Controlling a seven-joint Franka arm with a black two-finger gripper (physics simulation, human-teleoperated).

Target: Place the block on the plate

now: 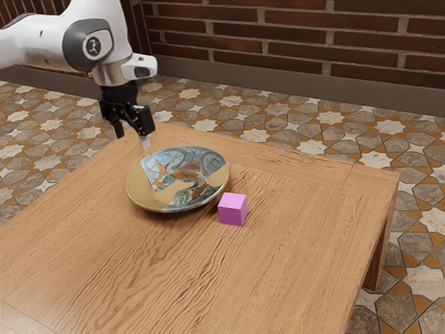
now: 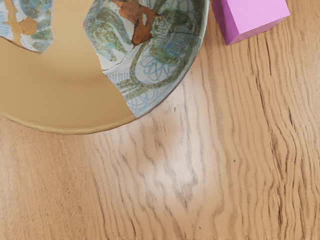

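Wooden top up front, dark grain rippling right across the table (image 1: pixel 160 278), one leg (image 1: pixel 379 257) showing at the exterior view's right! Sitting on it, one block (image 1: pixel 232 209), pink, on the bare wood just beside the plate, not on it. Then one plate (image 1: pixel 142 195), broad and round, tan with blue-green and rust patterning. And up beyond it, one arm (image 1: pixel 115 45), white, with two black fingers (image 1: pixel 144 126) hanging above the tabletop, parted and released, nothing between them! Farther out, a tiled floor (image 1: pixel 410 209) of stars in cream, brown and orange; then a grey skirting board (image 1: pixel 278 82) and one red-brown brick wall (image 1: pixel 299 35).
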